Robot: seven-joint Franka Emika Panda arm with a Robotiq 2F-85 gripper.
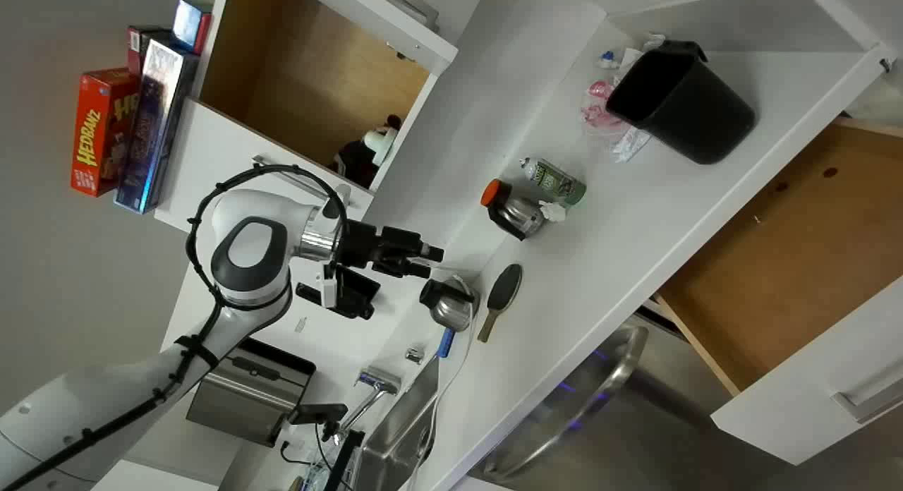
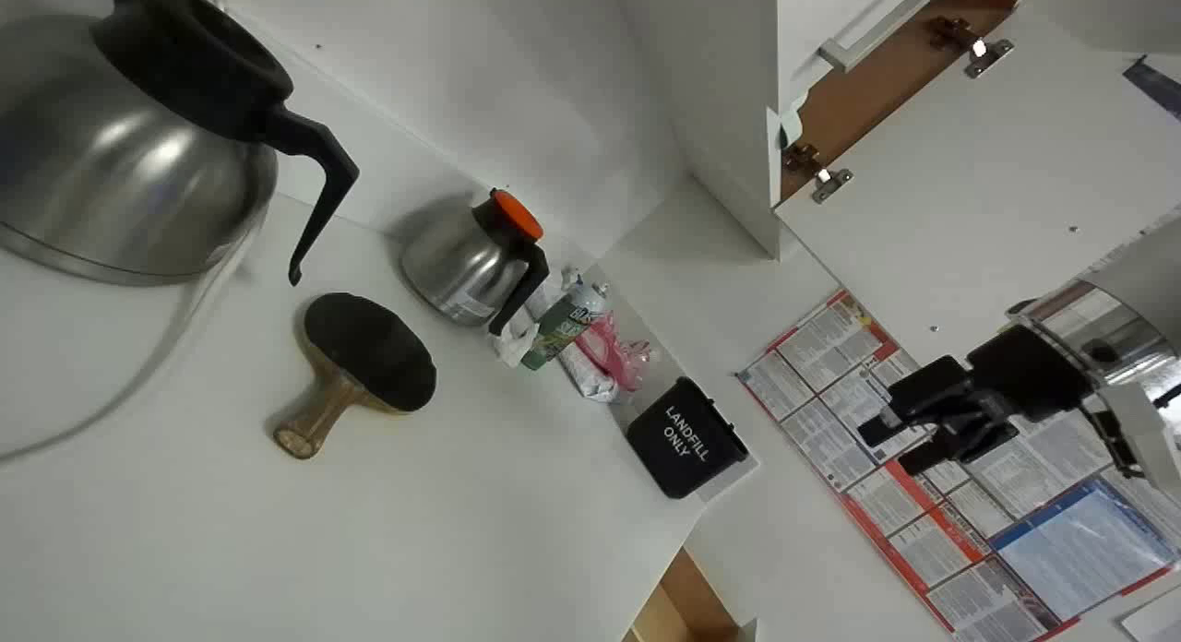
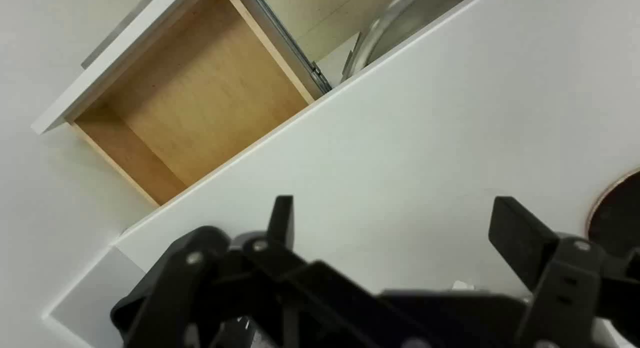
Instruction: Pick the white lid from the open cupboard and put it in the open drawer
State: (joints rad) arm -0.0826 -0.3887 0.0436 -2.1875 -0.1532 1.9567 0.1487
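The cupboard (image 1: 331,75) is open, with a light wood interior; part of its inside shows in an exterior view (image 2: 872,102). A small pale round thing that looks like the white lid (image 1: 382,142) sits at the cupboard's lower edge beside dark items; a pale edge of it seems to show in an exterior view (image 2: 792,127). The drawer (image 1: 797,244) is pulled out and its wood floor is bare in the wrist view (image 3: 200,103). My gripper (image 1: 426,262) is open with nothing between its fingers (image 3: 392,223). It hangs over the counter, outside the cupboard and apart from the lid.
On the white counter (image 3: 400,153) stand a black bin (image 1: 705,117), a spray can (image 1: 557,182), an orange-topped carafe (image 1: 520,216), another carafe (image 1: 451,311) and a paddle (image 1: 502,290). The open cupboard door (image 2: 996,199) sticks out near the arm.
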